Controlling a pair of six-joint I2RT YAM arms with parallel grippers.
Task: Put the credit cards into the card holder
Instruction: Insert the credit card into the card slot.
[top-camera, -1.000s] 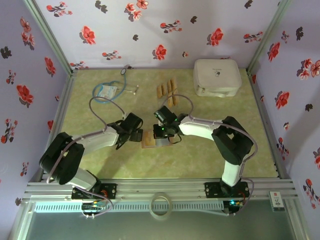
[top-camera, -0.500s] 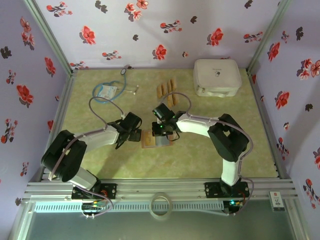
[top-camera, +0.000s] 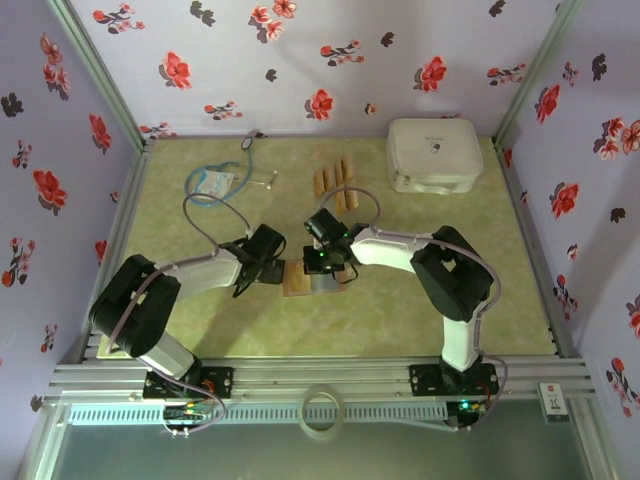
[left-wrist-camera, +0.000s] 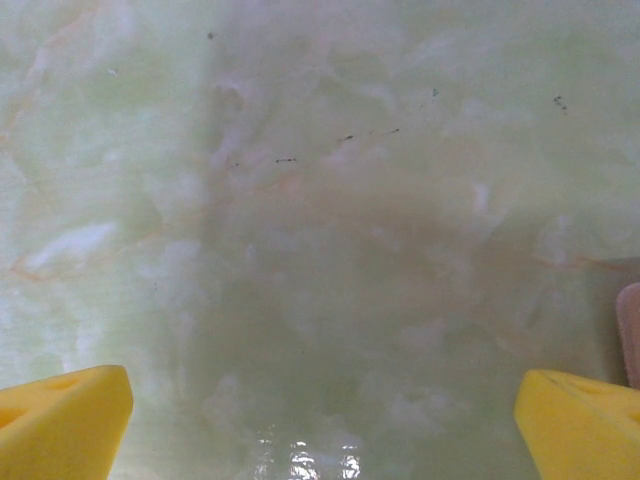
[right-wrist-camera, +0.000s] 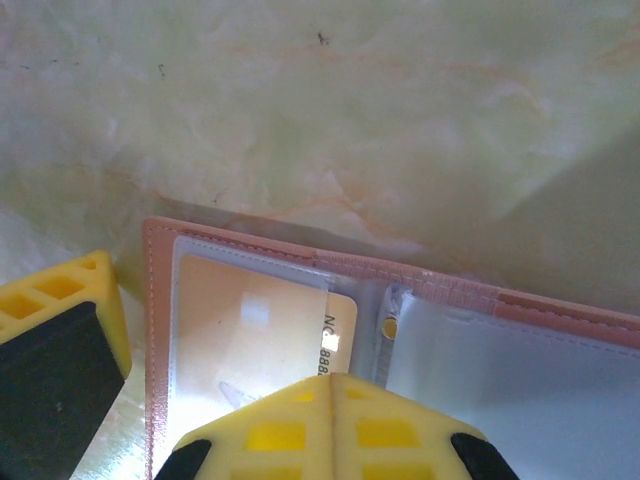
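Little has shifted in the last second: the right gripper (right-wrist-camera: 333, 385), tips together, stays over a credit card (right-wrist-camera: 250, 320) already pocketed in the open card holder (right-wrist-camera: 480, 290) beneath it. The left gripper (left-wrist-camera: 320, 405) waits alongside, spread wide and empty. That card seems seated; the spare credit cards (top-camera: 335, 182) lie well beyond both

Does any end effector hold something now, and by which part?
No. The left end effector is open above the table; the right end effector is shut, empty, over the card holder.

Card holder (right-wrist-camera: 450, 283) cut by the lower frame edge; card (right-wrist-camera: 250, 320) lettering mostly behind yellow fingertips (right-wrist-camera: 290, 420).
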